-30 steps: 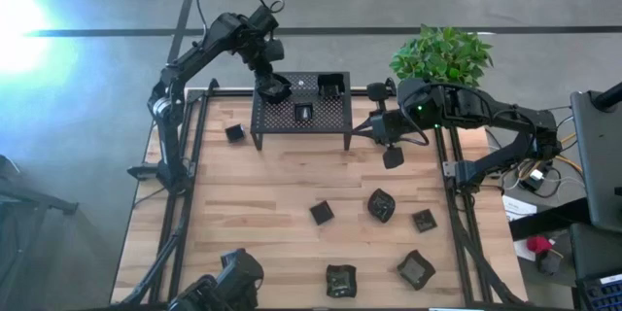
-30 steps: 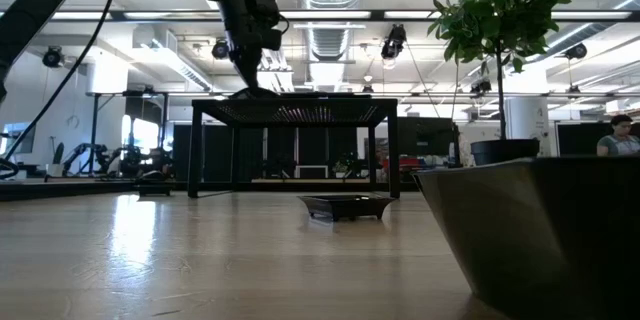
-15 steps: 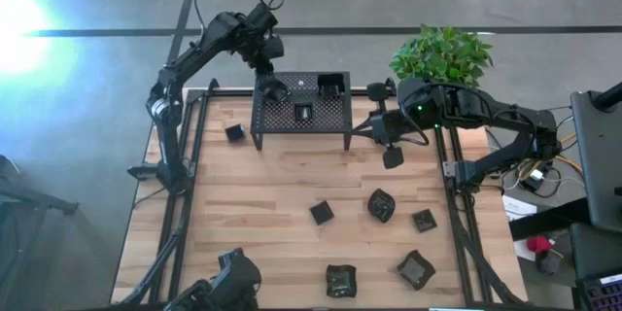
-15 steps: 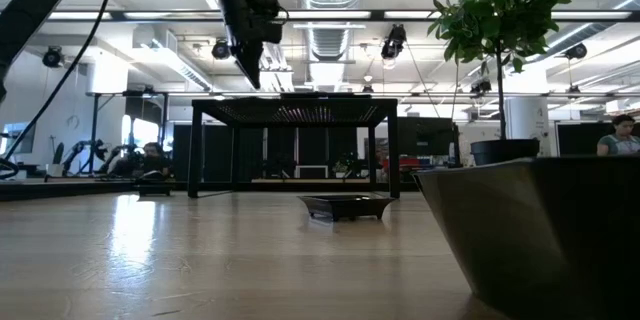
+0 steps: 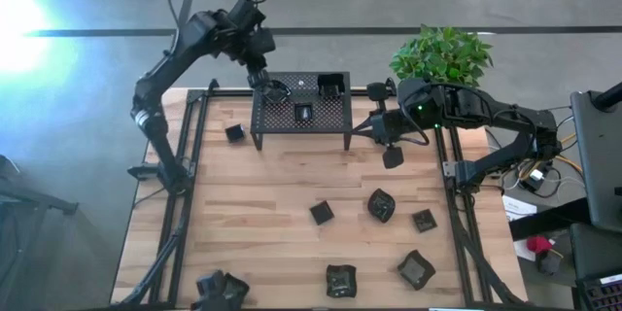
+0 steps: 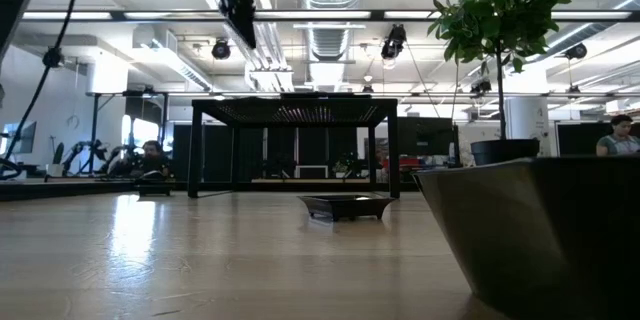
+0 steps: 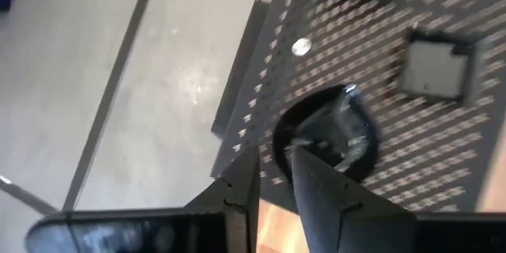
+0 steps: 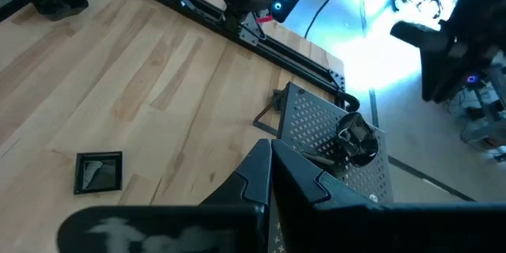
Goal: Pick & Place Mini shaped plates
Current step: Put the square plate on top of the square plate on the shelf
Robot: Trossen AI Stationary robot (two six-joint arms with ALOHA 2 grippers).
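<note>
High view: black perforated metal rack (image 5: 301, 113) stands at the far edge of the light wooden table (image 5: 272, 194). On it, three tiny near-black mini plates: a round one (image 5: 276, 89) at its far-left corner, a square one (image 5: 303, 113) mid-rack, another (image 5: 330, 86) at its far right. One plate (image 5: 234, 133) on the table left of the rack; five more scattered on the near right part of the table (image 5: 322, 213) (image 5: 381, 205) (image 5: 424, 221) (image 5: 340, 279) (image 5: 416, 269). Left gripper (image 5: 257, 74) hangs above the rack's far-left corner, just beside the round plate, holding nothing. Right gripper (image 5: 393, 155) sits right of the rack, over the table. Green leafy plant (image 5: 442, 55) beyond it.

Low view: left gripper (image 6: 243, 22) well above the rack (image 6: 295, 112); a shallow plate (image 6: 346, 206) on the table before it.

Left wrist view: fingers (image 7: 324, 198) nearly together, empty, round plate (image 7: 332, 133) below on the rack.

Right wrist view: fingers (image 8: 296, 178) pressed together, empty; square plate (image 8: 99, 172) on the wood.
</note>
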